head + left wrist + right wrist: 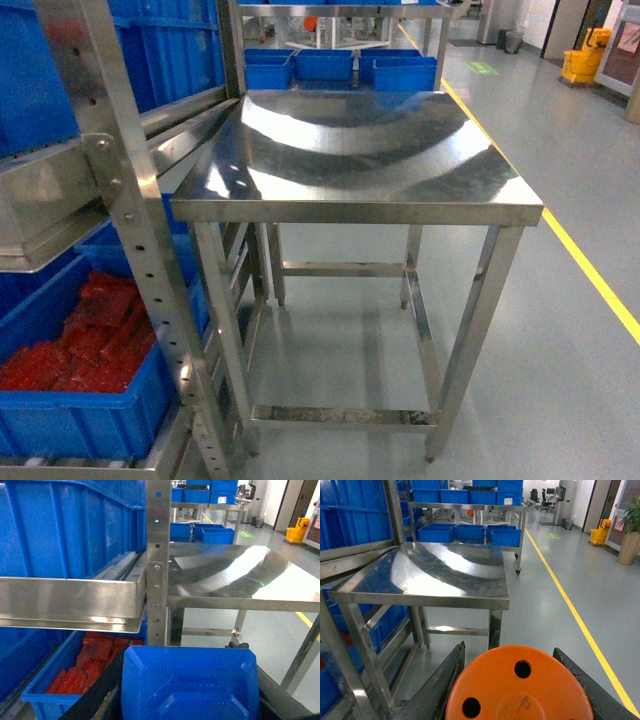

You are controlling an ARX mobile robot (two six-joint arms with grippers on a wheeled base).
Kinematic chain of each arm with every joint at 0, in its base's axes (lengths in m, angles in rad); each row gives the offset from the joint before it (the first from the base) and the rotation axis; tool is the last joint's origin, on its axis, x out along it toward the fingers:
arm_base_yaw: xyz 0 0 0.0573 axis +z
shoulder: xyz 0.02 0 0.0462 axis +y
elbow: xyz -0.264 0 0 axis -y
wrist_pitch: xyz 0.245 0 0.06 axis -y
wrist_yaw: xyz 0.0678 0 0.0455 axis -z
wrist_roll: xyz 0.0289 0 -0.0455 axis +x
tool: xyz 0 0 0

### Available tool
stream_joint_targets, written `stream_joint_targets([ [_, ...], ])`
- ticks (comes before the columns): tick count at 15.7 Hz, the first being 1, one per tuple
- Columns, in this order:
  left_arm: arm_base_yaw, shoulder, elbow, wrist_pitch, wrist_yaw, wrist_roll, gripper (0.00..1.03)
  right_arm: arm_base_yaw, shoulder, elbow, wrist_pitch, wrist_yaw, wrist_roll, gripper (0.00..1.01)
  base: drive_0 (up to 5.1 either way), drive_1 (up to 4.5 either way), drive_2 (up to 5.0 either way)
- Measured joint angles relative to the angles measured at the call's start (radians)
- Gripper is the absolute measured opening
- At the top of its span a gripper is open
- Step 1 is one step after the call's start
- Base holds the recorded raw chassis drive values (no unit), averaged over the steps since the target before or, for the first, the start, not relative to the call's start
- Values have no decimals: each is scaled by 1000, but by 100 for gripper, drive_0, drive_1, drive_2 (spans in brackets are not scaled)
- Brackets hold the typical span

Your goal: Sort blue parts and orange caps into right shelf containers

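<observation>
The left hand [187, 700] holds a blue part [190, 682] between its dark fingers [97, 695], which press against the part's sides; the part fills the lower left wrist view. The right hand [520, 690] grips an orange cap [520, 685] between its two black fingers [442, 685], the cap's round face showing two holes. Neither hand appears in the head view. The steel desk [350, 150] stands ahead. To the left, a metal shelf rack [135, 230] carries blue crates [90, 400]; the lower crate contains red pieces [90, 340].
</observation>
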Motion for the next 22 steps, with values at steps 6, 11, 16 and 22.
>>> stream_joint_targets([
  [6,0,0,0,1,-1,0,44,0,1,0,-3,0,0,45,-479,103,366],
  [11,0,0,0,1,0,0,44,0,0,0,-2,-2,0,45,-487,150,329],
  [16,0,0,0,0,1,0,44,0,0,0,-3,-2,0,45,-490,251,251],
  [22,0,0,0,0,0,0,44,0,0,0,-5,-2,0,45,-490,251,251],
])
